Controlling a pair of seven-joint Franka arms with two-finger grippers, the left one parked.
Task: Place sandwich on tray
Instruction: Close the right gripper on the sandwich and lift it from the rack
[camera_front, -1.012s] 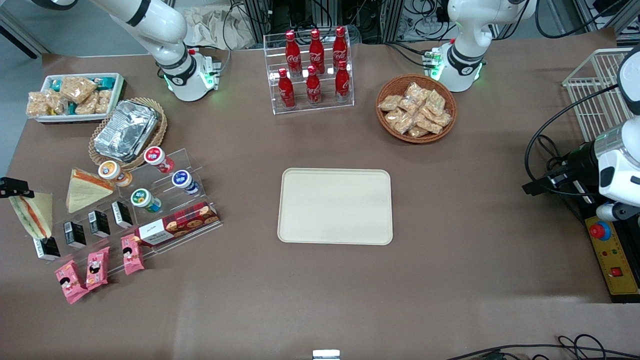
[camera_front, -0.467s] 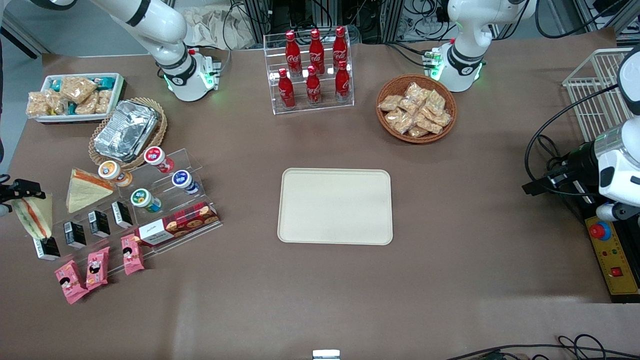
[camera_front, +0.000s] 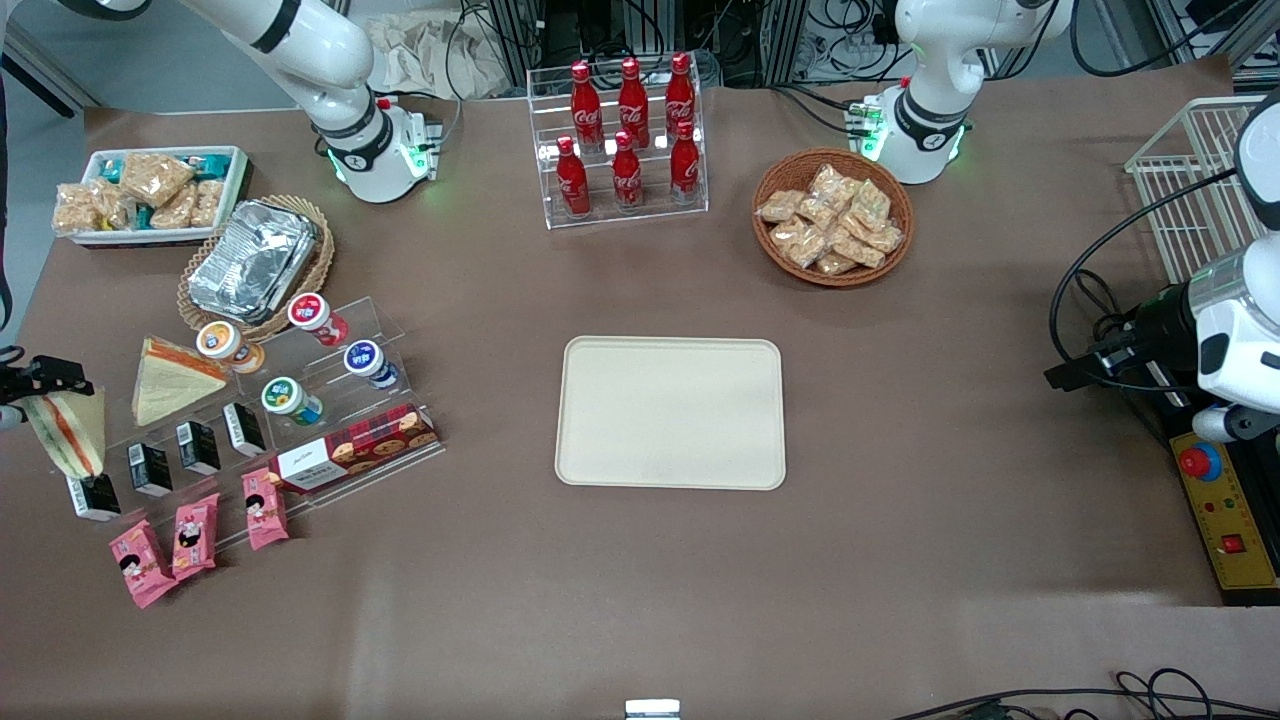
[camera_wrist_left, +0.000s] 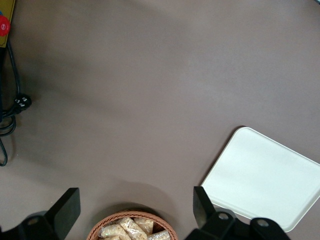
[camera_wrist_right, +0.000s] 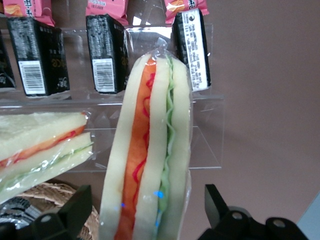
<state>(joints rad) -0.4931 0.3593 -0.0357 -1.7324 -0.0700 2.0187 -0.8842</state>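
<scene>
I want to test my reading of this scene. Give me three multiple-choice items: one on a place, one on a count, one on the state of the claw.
1. Where is the tray?
A) flat on the table, nearer the front camera than the bottle rack
B) on top of the bottle rack
C) leaning upright against the bottle rack

2. How many red bottles stand in the bottle rack?
A) four
B) six
C) nine

3. How is the claw?
A) shut on a bottle
B) shut, above the tray
C) open, astride the sandwich

Answers: A, the front view shows it lying flat; B, two rows of three; C, a gap shows on each side of the sandwich.
</scene>
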